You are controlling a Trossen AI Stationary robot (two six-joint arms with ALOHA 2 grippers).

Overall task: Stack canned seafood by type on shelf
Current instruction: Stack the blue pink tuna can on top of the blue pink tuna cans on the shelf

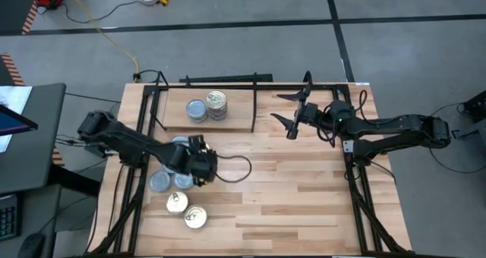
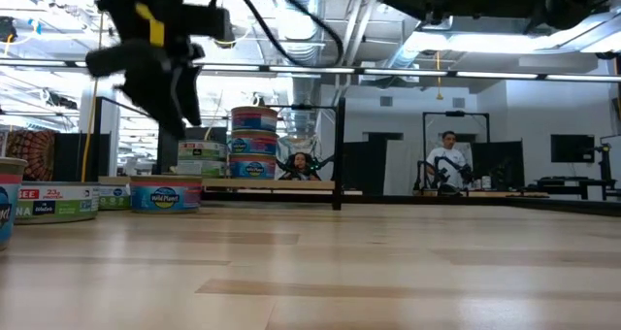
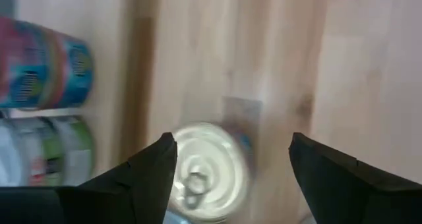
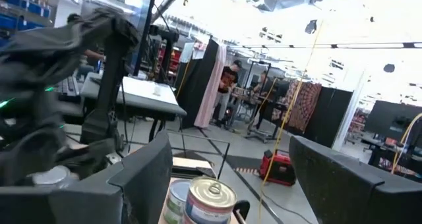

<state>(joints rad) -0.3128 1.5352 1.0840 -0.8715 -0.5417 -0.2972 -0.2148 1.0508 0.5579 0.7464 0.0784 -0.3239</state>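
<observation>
Gripping the cream-topped tin (image 3: 206, 171) by its rigid, slick side wall seems safest to us; it lies on the tabletop (image 1: 304, 197) beneath our spread left hand (image 3: 227, 178). Our right hand (image 1: 292, 115) waits spread beside the shelf (image 1: 239, 114).

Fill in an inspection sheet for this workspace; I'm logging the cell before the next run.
Surface: butcher-block tabletop, bare on its right half.
Job's things: two stacks of tins on the shelf; loose tins at front left.
Clutter: nothing seen.
Grippers: left gripper open over a gold-topped tin; right gripper open, raised beside the shelf.
Cables: black cable looping from the left arm.
Surroundings: person in the room behind.
</observation>
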